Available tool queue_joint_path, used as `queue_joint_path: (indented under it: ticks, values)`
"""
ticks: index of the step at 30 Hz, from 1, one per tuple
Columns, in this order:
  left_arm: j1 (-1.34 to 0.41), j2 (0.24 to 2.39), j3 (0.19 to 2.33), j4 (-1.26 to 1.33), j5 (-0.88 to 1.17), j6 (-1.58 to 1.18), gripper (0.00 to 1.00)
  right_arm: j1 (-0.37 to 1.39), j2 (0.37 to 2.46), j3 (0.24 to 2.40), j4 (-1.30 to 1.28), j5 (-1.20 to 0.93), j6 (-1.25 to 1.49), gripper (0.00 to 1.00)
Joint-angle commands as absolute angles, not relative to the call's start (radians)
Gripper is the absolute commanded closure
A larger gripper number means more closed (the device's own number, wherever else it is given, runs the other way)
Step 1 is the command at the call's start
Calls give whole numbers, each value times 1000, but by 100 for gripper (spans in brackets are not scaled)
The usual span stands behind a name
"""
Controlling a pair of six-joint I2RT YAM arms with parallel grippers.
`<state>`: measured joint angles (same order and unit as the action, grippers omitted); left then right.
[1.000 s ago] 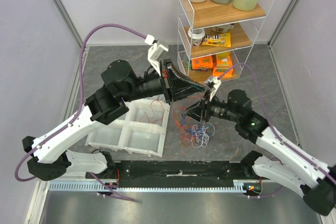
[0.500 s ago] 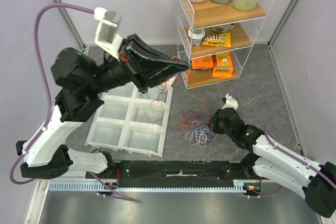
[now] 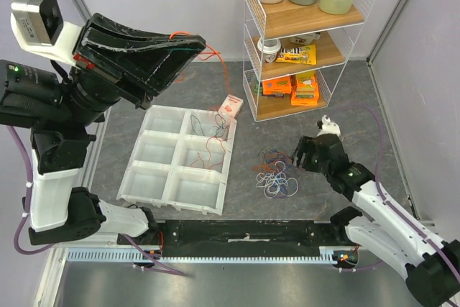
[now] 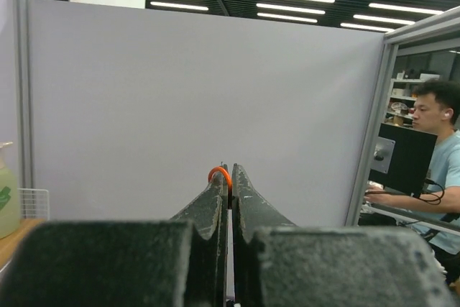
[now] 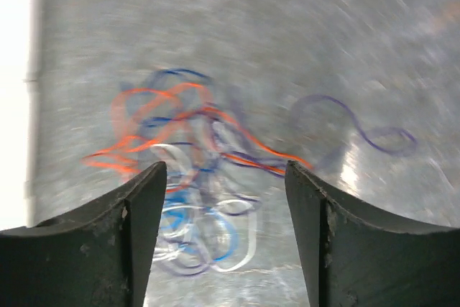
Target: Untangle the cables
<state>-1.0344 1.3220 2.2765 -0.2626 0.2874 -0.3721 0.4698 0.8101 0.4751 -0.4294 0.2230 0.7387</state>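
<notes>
My left gripper (image 3: 198, 39) is raised high above the table and shut on a thin orange cable (image 3: 224, 77), which hangs down toward the white tray (image 3: 162, 177). The left wrist view shows the orange cable (image 4: 220, 172) looped over the closed fingertips. A tangle of orange, blue and white cables (image 3: 274, 174) lies on the grey table right of the tray. My right gripper (image 3: 302, 154) is open and empty, low beside the tangle's right side. The right wrist view shows the tangle (image 5: 194, 170) blurred between the spread fingers, with a loose purple wire (image 5: 359, 124) to the right.
Thin red wires (image 3: 214, 141) lie in the tray's right compartments. A small white box (image 3: 231, 106) sits behind the tray. A wire shelf rack (image 3: 305, 41) with bottles and snack packs stands at the back right. Grey panel walls close in the sides.
My left gripper has risen and swung left and up, pulling the orange cable out of the tangle. My right gripper has let go and drawn back to the right of the tangle.
</notes>
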Motion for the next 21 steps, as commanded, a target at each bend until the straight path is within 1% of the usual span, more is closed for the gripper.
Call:
queue_joint_path:
  ticks: [1, 4, 8, 10, 17, 21]
  values:
    - [-1037, 1347, 2270, -337, 223, -288, 98, 550, 779, 708, -412, 34, 511, 20]
    - [-1037, 1322, 2200, -345, 172, -267, 98, 592, 801, 790, -413, -59, 473, 15]
    - [-1035, 1250, 2094, -400, 36, -226, 98, 594, 837, 766, -373, -144, 479, 14]
    - [-1035, 1207, 2034, -416, -29, -219, 98, 594, 850, 714, -350, -140, 502, 14]
    - [-1037, 1049, 1801, -440, -138, -233, 98, 594, 839, 600, -295, -117, 529, 14]
    - [-1037, 1038, 1755, -448, -212, -207, 98, 594, 838, 588, -295, -103, 525, 14]
